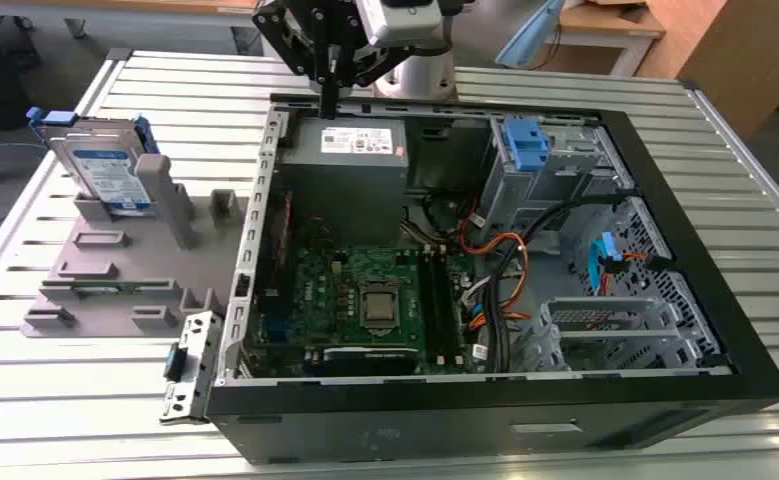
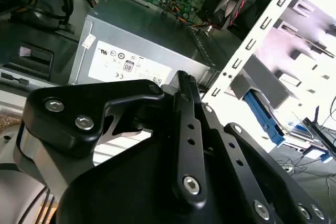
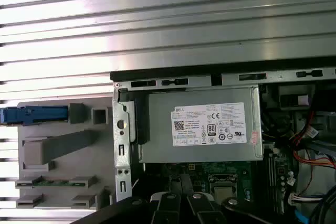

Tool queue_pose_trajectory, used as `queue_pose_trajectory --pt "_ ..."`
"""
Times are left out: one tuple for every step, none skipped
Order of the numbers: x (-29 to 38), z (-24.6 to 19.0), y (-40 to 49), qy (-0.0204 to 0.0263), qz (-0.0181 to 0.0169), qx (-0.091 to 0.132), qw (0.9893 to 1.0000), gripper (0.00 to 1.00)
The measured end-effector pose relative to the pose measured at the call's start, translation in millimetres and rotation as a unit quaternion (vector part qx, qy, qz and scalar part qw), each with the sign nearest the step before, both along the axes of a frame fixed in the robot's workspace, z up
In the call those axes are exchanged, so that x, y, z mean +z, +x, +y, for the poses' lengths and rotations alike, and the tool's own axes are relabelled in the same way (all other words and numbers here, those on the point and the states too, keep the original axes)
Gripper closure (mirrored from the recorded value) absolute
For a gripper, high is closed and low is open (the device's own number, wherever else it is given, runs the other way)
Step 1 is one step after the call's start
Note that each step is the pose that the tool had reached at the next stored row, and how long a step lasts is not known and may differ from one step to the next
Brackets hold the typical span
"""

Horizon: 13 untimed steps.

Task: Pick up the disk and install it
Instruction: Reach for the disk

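The disk [image 1: 104,168], a silver drive with a white-and-blue label in a blue bracket, stands on edge in a grey holder [image 1: 109,270] on the exterior view's left, outside the computer case. In the first wrist view its blue bracket edge [image 3: 34,115] shows beside the holder [image 3: 58,153]. My gripper [image 1: 326,108] hangs above the case's back wall, over the grey power-supply box [image 1: 349,145], well apart from the disk. Its black fingers [image 2: 184,85] lie together, shut on nothing.
The open computer case [image 1: 709,330] takes up the slatted metal table [image 1: 82,420], with motherboard [image 1: 362,295], cables and a drive bay with a blue latch [image 1: 523,145] at the back right. The power-supply box [image 3: 202,129] lies directly below the wrist.
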<state>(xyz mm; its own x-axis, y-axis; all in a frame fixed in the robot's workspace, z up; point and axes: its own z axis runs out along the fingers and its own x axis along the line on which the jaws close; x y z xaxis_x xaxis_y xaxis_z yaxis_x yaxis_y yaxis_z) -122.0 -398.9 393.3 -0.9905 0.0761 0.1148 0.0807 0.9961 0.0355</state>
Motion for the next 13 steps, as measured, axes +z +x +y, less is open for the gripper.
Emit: queue_pose_trajectory --pt "0.0 0.0 0.0 0.0000 0.0002 0.000 1.0000 0.89" --pt "0.0 0.0 0.0 0.0000 0.0019 0.000 1.0000 0.89" --pt "0.0 0.0 0.0 0.0000 0.0037 0.000 1.0000 0.89" --pt "0.0 0.0 0.0 0.0000 0.0039 0.000 1.0000 0.89" --pt "0.0 0.0 0.0 0.0000 0.0040 0.000 1.0000 0.89" --pt "0.0 0.0 0.0 0.0000 0.0042 0.000 1.0000 0.89" --pt "0.0 0.0 0.0 0.0001 0.0044 0.000 1.0000 0.89" --pt "0.0 0.0 0.0 0.0001 0.0046 0.000 1.0000 0.89" --pt "0.0 0.0 0.0 0.0000 0.0047 0.000 1.0000 0.89" --pt "0.0 0.0 0.0 0.0000 0.0049 0.000 1.0000 0.89" --pt "0.0 0.0 0.0 0.0000 0.0050 0.000 1.0000 0.89" --pt "0.0 0.0 -0.1 0.0001 0.0050 0.000 1.0000 0.89" --pt "0.0 0.0 -0.5 0.0000 0.0050 0.000 1.0000 0.89"
